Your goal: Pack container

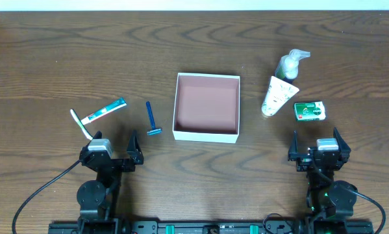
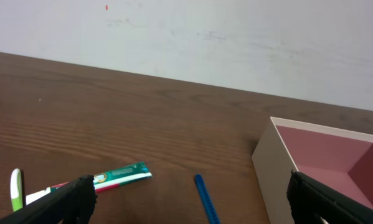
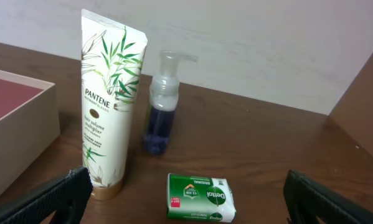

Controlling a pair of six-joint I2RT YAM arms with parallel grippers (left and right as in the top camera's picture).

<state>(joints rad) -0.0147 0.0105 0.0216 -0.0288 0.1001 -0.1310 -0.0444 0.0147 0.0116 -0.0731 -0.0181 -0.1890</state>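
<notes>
The container (image 1: 206, 134), a square shallow white box with a reddish-brown inside, sits empty at mid-table; it also shows in the left wrist view (image 2: 279, 168) and the right wrist view (image 3: 30, 121). Left of it lie a blue razor (image 1: 152, 118), a green toothpaste tube (image 1: 104, 111) and a white-green toothbrush (image 1: 79, 122). Right of it stand a white Pantene tube (image 1: 277, 95), a pump bottle (image 1: 289, 64) and a green soap bar (image 1: 310, 110). My left gripper (image 1: 115, 154) is open and empty near the front edge. My right gripper (image 1: 318, 149) is open and empty, just in front of the soap.
The dark wood table (image 1: 64, 58) stretches bare behind the objects to a white wall. Black cables run from both grippers at the front edge.
</notes>
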